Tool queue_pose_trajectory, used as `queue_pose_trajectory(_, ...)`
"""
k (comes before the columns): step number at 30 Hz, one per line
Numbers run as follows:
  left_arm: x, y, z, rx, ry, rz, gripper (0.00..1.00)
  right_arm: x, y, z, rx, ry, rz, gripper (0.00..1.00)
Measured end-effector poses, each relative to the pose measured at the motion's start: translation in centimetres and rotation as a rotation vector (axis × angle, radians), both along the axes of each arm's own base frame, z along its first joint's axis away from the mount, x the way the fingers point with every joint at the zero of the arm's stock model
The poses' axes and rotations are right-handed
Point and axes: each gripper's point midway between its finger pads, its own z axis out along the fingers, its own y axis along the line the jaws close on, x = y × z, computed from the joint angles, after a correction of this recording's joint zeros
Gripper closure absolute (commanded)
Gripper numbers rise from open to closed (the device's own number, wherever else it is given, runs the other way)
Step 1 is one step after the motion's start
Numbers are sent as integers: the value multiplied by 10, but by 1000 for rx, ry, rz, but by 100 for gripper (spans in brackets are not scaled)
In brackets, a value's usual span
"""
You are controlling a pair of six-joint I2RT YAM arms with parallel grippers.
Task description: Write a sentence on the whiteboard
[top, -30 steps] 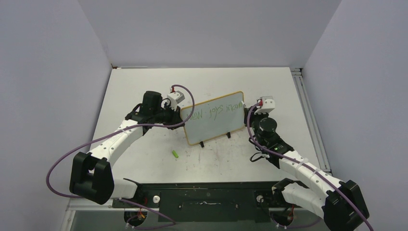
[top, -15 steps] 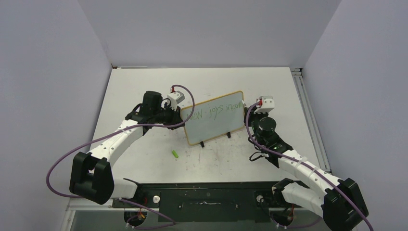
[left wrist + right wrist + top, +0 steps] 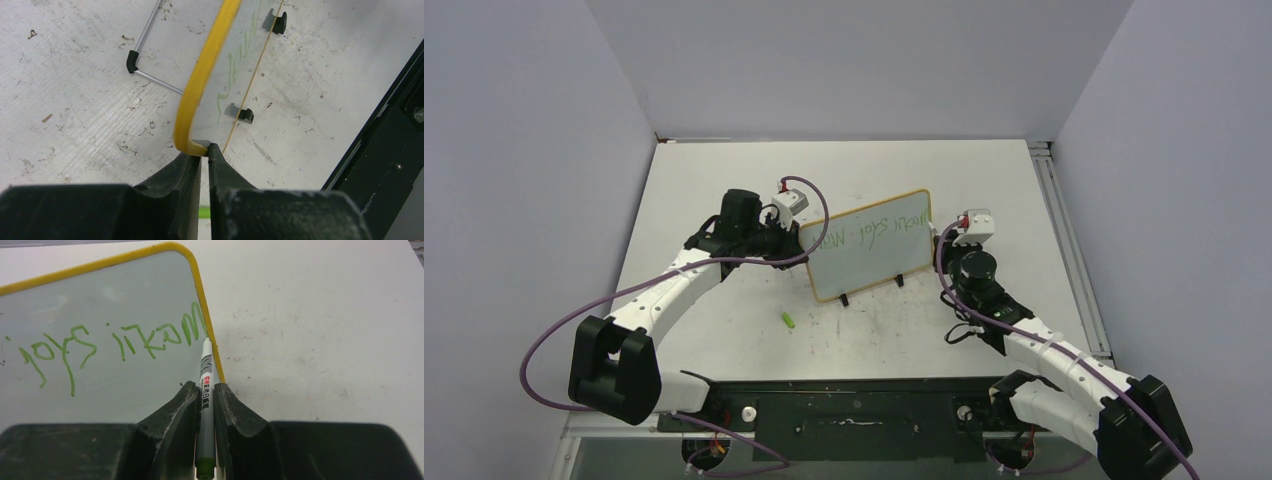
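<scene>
Pinching shows only in wrist views: left gripper (image 3: 205, 147) on the whiteboard (image 3: 201, 82), right gripper (image 3: 205, 390) on marker (image 3: 206, 365).

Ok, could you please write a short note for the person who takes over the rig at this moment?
Left gripper: shut on a corner of the whiteboard frame, apparently steadying it.
Right gripper: shut on the marker, its tip at the board's right edge beside the last word; contact unclear.
The whiteboard stands tilted on its feet on the table; a small green piece lies in front.
Done: one line of the sentence in green.
Left: probably more words below, where the board is blank; then release.
</scene>
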Motion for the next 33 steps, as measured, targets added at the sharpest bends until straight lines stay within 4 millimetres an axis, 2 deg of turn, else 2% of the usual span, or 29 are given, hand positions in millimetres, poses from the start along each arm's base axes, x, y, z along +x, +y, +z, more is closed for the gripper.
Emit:
queue_pose_trajectory(4,0,0,0,0,0,0,100,-2,-1,-6,-5,17,-1,95)
queue_pose_trajectory(9,0,0,0,0,0,0,100,-4,-2,-4,-1,14,-1,95)
queue_pose_trajectory(15,0,0,0,0,0,0,100,-12,-5,13,24,-30,3,95)
queue_pose_trajectory(19,0,0,0,0,-1,0,100,-18,1,21,32,-54,26,95)
queue_pose_trajectory(25,0,0,0,0,0,0,100,-29,20,5,-1,-15,80,95)
queue_pose_trajectory(33,0,0,0,0,0,0,100,-30,21,-16,-42,33,72,95)
